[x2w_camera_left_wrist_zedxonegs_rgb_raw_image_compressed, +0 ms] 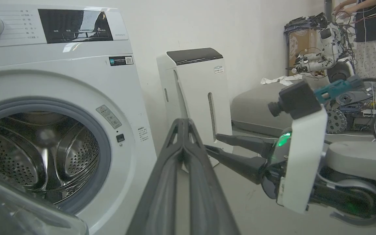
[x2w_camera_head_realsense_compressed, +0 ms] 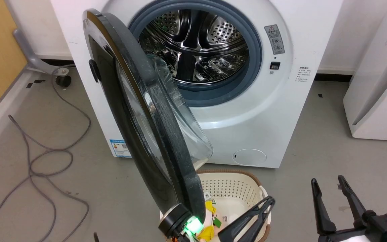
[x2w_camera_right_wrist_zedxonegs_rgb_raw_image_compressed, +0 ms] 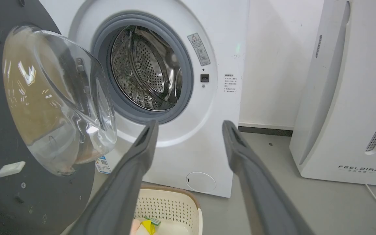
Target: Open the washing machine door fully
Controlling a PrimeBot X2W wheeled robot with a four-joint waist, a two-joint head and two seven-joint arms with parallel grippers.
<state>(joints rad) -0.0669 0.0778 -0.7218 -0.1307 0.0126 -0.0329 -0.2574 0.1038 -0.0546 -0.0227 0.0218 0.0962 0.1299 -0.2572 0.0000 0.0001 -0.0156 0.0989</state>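
Grey floor [x2w_camera_head_realsense_compressed: 314, 144] with a loose cable [x2w_camera_head_realsense_compressed: 45, 158] at the left, white wall behind. Against that wall, washer [x2w_camera_head_realsense_compressed: 281, 111], mouth uncovered, steel drum [x2w_camera_head_realsense_compressed: 197, 43] bare inside the grey gasket [x2w_camera_head_realsense_compressed: 220, 97]. Hung from the washer's left side, door [x2w_camera_head_realsense_compressed: 161, 134] swung out to roughly a right angle with the front. Near edge-on in the head view, running from upper left down to bottom centre. Clear bowl [x2w_camera_head_realsense_compressed: 188, 127] bulging toward the robot's right, black outer face turned left. Just in front of the washer, cream basket [x2w_camera_head_realsense_compressed: 233, 186] on the floor, holding something yellow [x2w_camera_head_realsense_compressed: 210, 207] and small white-and-green packets. Rest of its load hidden under the door's lower edge and the left arm. Pressed together with nothing between the fingers, left claw [x2w_camera_head_realsense_compressed: 268, 202] slanting over the basket's right rim, beside the door's bottom; touching the door or not, hard to tell. Spread and empty, right claw [x2w_camera_head_realsense_compressed: 328, 181] low at the right, well apart from the door, aimed at the washer. White FEELBIRD unit [x2w_camera_head_realsense_compressed: 381, 84] at the far right, cut off by the edge.
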